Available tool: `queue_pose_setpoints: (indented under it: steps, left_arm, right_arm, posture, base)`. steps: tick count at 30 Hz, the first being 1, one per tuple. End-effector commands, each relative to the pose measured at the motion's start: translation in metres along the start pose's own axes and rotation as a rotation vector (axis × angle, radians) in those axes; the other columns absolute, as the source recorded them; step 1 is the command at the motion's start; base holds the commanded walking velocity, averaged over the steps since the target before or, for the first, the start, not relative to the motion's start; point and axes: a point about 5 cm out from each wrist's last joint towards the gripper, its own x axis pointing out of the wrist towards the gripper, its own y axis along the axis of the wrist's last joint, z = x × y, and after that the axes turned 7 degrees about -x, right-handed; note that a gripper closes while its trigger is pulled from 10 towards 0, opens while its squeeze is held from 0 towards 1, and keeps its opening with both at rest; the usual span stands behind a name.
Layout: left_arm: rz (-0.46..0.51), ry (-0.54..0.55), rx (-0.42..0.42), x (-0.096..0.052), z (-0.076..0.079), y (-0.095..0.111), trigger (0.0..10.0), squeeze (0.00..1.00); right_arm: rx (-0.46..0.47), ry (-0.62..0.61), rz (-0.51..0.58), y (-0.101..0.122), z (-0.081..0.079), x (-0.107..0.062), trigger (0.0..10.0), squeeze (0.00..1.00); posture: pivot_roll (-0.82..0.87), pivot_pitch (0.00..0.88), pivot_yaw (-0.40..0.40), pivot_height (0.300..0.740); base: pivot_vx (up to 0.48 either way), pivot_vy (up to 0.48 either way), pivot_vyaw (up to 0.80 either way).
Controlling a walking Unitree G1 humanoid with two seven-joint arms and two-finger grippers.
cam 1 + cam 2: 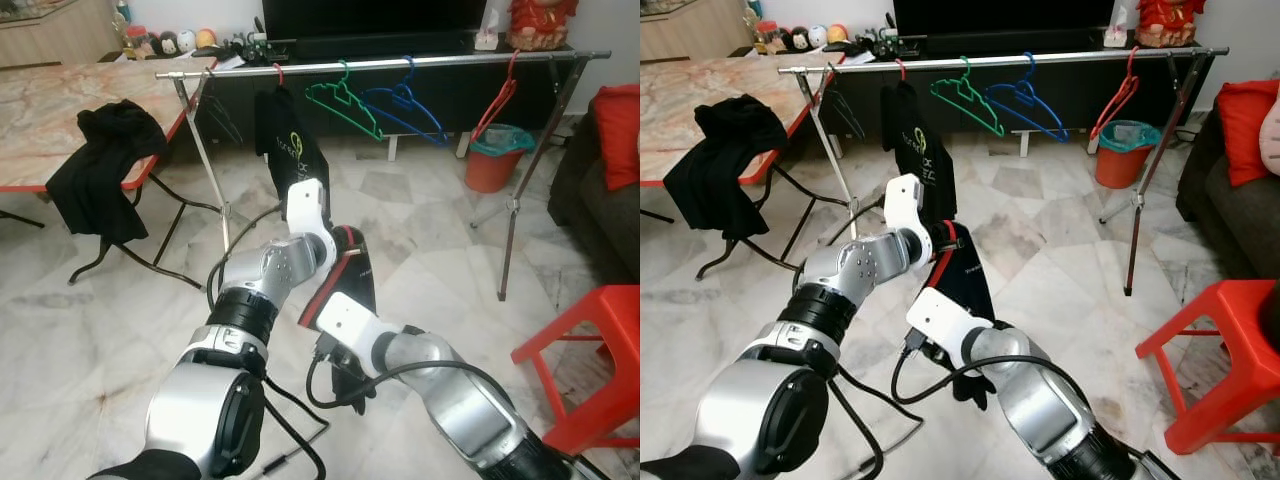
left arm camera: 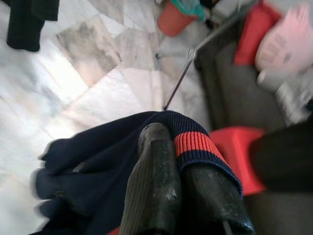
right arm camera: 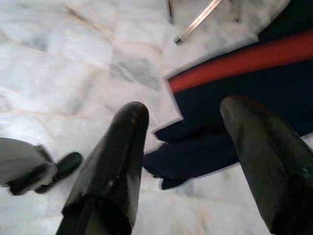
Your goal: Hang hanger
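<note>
A navy garment [image 1: 350,275] with a red stripe hangs low in front of me. My left gripper [image 2: 173,134] is shut on its red-striped ribbed edge [image 2: 193,142]. In the right wrist view, my right gripper [image 3: 185,110] stands open just beside the garment's lower part [image 3: 215,142], above the floor. No hanger can be made out inside the cloth. Beyond stands the metal clothes rail [image 1: 400,63]. It carries a black shirt [image 1: 290,140] on a red hanger, a green hanger [image 1: 345,105], a blue hanger [image 1: 405,110] and a red hanger [image 1: 497,105].
A marble-topped table [image 1: 50,110] with a black cloth [image 1: 100,165] draped over it stands at the left. A red stool [image 1: 600,350] is close at the right. A red bin [image 1: 495,160] lies behind the rail and a dark sofa [image 1: 580,190] to the right of it.
</note>
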Motion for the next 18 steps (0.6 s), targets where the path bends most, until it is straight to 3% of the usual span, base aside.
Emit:
queue_pose_setpoints:
  steps: [1, 2, 7, 13, 18]
  left_arm:
    - [0.068, -0.037, -0.062, -0.001, 0.018, 0.018, 0.0, 0.0]
    - [0.081, -0.026, -0.142, -0.001, 0.024, 0.024, 0.0, 0.0]
    - [0.099, -0.038, -0.307, -0.005, 0.04, 0.038, 0.0, 0.0]
    - [0.105, -0.11, -0.37, -0.012, 0.065, 0.053, 0.0, 0.0]
    - [0.076, -0.222, -0.417, -0.027, 0.1, 0.064, 0.0, 0.0]
  right_arm:
    - [-0.022, 0.007, 0.012, 0.005, -0.003, 0.007, 10.0, 0.0]
    - [-0.023, 0.011, 0.011, 0.007, -0.004, 0.013, 10.0, 0.0]
    - [-0.041, -0.001, 0.009, 0.009, -0.003, 0.016, 10.0, 0.0]
    - [-0.035, -0.029, 0.029, 0.014, -0.001, 0.019, 10.0, 0.0]
    - [-0.006, -0.11, 0.104, 0.029, 0.005, 0.025, 10.0, 0.0]
  posture:
    - [-0.13, 0.0, 0.074, 0.74]
    - [-0.13, 0.0, 0.072, 0.74]
    - [-0.12, 0.0, 0.07, 0.74]
    - [-0.12, 0.0, 0.07, 0.74]
    - [-0.1, 0.0, 0.073, 0.74]
  base:
    - [0.0, 0.0, 0.0]
    - [0.0, 0.0, 0.0]
    - [0.0, 0.0, 0.0]
    - [0.0, 0.0, 0.0]
    - [0.0, 0.0, 0.0]
